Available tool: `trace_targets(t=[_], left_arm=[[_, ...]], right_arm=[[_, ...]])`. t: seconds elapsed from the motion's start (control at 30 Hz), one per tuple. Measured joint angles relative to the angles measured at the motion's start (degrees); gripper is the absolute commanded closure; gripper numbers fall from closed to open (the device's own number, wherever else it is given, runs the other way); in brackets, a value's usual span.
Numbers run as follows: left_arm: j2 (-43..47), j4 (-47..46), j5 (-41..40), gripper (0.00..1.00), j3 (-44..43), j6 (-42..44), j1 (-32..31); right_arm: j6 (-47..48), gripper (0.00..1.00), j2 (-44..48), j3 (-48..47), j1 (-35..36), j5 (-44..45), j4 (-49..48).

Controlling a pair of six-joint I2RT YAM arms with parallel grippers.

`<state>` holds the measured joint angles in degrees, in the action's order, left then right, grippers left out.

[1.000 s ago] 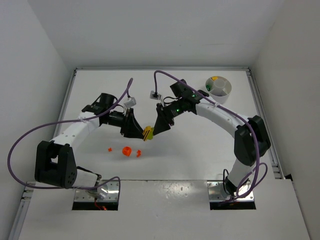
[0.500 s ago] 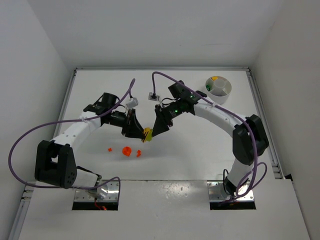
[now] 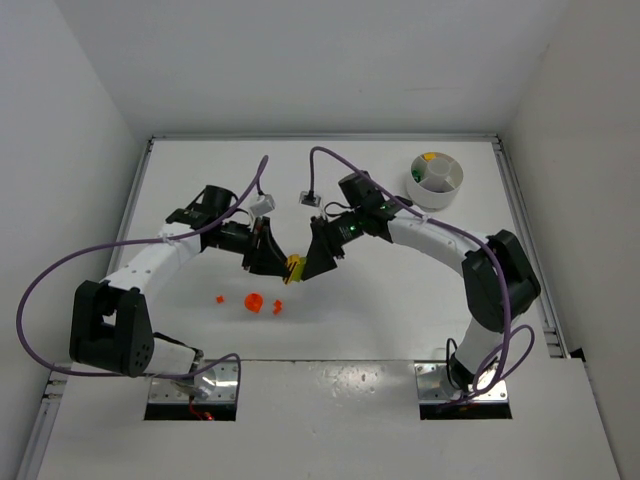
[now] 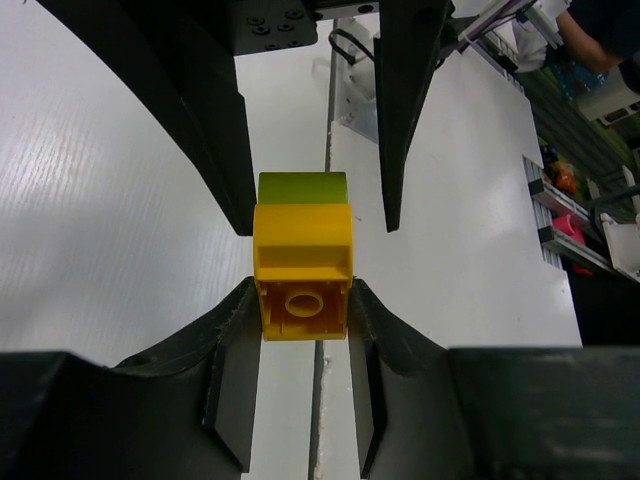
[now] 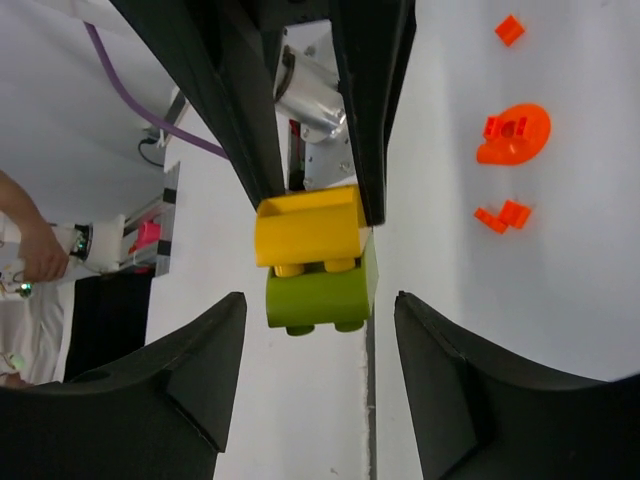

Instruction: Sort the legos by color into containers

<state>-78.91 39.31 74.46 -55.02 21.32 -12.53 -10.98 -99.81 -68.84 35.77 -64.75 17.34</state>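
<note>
My left pincer (image 4: 300, 292) is clenched on the yellow brick (image 4: 302, 250) over the middle of the counter (image 3: 400, 290). The green brick (image 5: 318, 290) is stuck to its far end, pointing at my right pincer (image 5: 318, 308), whose fingers stand released on either side of it with gaps showing. The pair's long axis runs pincer to pincer, so I judge any pull-apart goes along that line. The white dish (image 3: 437, 198) sits well apart, nearer the right arm

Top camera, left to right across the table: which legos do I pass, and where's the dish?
First the small orange bit → round orange piece → orange fragments → yellow-green brick pair → white dish.
</note>
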Motion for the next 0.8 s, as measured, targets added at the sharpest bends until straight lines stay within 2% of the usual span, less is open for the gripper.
trace_targets(t=[0.23, 0.33, 0.43, 0.47, 0.6, 0.8], left_arm=[[0.0, 0.0, 0.4, 0.89, 0.0, 0.0, 0.0], [0.0, 0.0, 0.8, 0.89, 0.0, 0.0, 0.0], [0.0, 0.1, 1.6, 0.91, 0.0, -0.2, 0.0], [0.0, 0.2, 1.6, 0.91, 0.0, -0.5, 0.0], [0.0, 0.8, 1.6, 0.92, 0.0, -1.3, 0.3], [0.0, 0.8, 1.1, 0.98, 0.0, -0.9, 1.6]], right_arm=[[-3.1, 0.40, 0.0, 0.0, 0.0, -1.9, -4.2], [-3.8, 0.48, 0.0, -0.1, 0.0, -1.9, -5.2], [-4.1, 0.64, 0.0, -0.1, 0.0, -1.7, -5.4], [-4.1, 0.75, -0.1, -0.1, 0.0, -1.8, -5.5], [-3.4, 0.91, -0.2, -0.2, 0.0, -1.6, -5.7], [1.6, 0.97, 0.2, -0.9, -0.1, 0.2, -2.9]])
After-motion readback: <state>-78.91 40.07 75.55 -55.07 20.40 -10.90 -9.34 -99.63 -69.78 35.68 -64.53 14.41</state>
